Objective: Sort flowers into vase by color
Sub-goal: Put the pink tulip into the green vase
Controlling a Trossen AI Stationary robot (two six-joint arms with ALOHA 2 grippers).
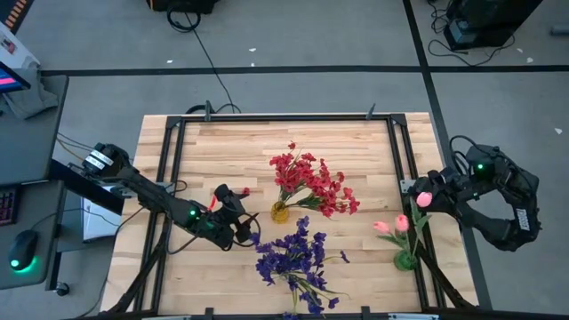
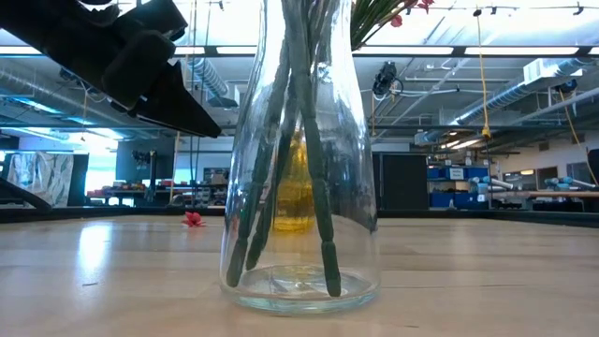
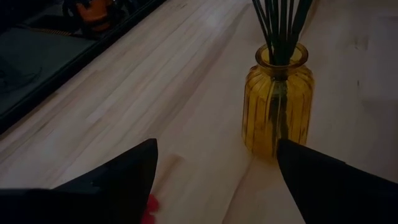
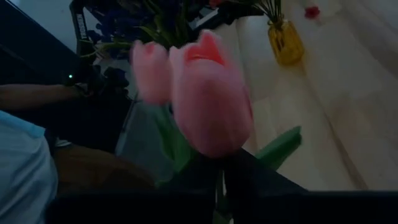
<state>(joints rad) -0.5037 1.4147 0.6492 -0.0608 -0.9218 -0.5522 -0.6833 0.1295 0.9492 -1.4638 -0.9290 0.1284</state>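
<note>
Red blooms [image 1: 311, 182] stand in a yellow ribbed vase [image 3: 277, 106]. Purple blooms [image 1: 292, 258] stand in a clear glass vase [image 2: 299, 187] near the near edge. Two pink tulips [image 1: 393, 226] stand in a small green vase [image 1: 404, 260] at the right. My left gripper [image 3: 217, 180] is open, low over the table just left of the yellow vase [image 1: 280, 212]. My right gripper [image 1: 424, 200] is shut on a pink tulip [image 4: 210, 99] above the green vase. My right gripper holds the pink tulip by its green stem [image 4: 219, 180] just under the bud, pinched between the two fingers. The bud stands clear beyond the fingertips. In the high view the stem [image 1: 418, 227] runs down toward the green vase; whether its end is inside, I cannot tell.
A loose red bloom [image 2: 193, 219] lies on the table near my left gripper. A black metal frame [image 1: 169, 178] edges the table on the left, right and far sides. Bare wood lies between the yellow vase and the green vase.
</note>
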